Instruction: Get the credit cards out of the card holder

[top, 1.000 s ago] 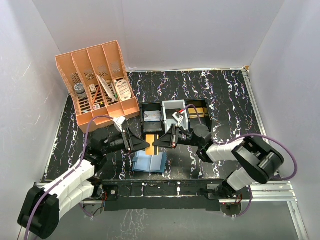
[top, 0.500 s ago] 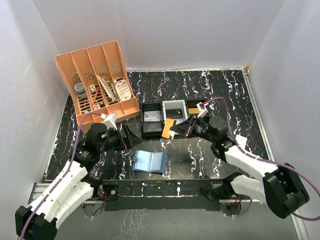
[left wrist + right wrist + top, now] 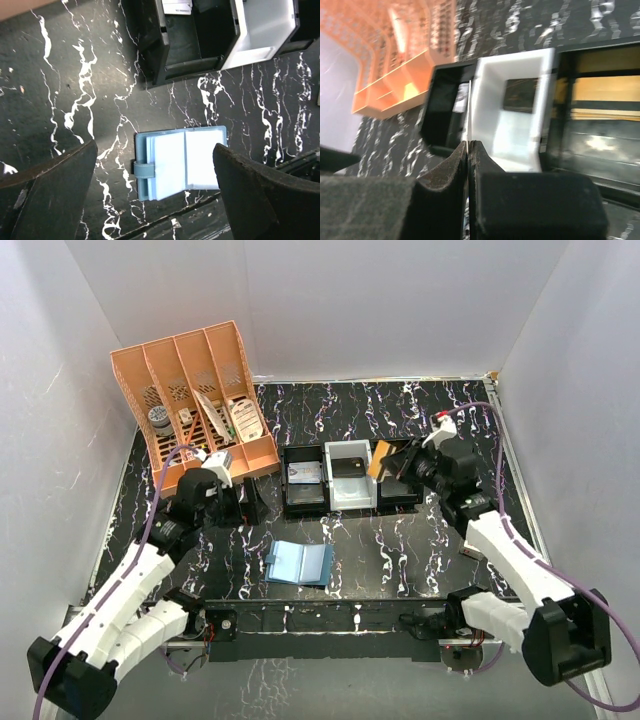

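Note:
The card holder (image 3: pixel 298 563) lies open on the table, teal outside with light blue pockets; in the left wrist view (image 3: pixel 182 159) it sits between my fingers and below them. My left gripper (image 3: pixel 245 508) is open and empty, above and left of the holder; it shows in its own view (image 3: pixel 155 146). My right gripper (image 3: pixel 386 466) is shut on an orange credit card (image 3: pixel 377 459), held over the edge between the white tray and the right black tray. In the right wrist view the card shows edge-on (image 3: pixel 469 131) between the shut jaws (image 3: pixel 469 144). A black credit card (image 3: pixel 349 468) lies in the white tray (image 3: pixel 352 498).
Three small trays stand in a row: a black tray (image 3: pixel 303 502) holding a white printed card, the white tray, and a black tray (image 3: pixel 402 502) with orange cards (image 3: pixel 605 89). An orange desk organizer (image 3: pixel 195 400) stands at the back left.
My right gripper has carried the orange card away from above the card holder, back and right to the trays. My left gripper has let go of the card and drawn back left.

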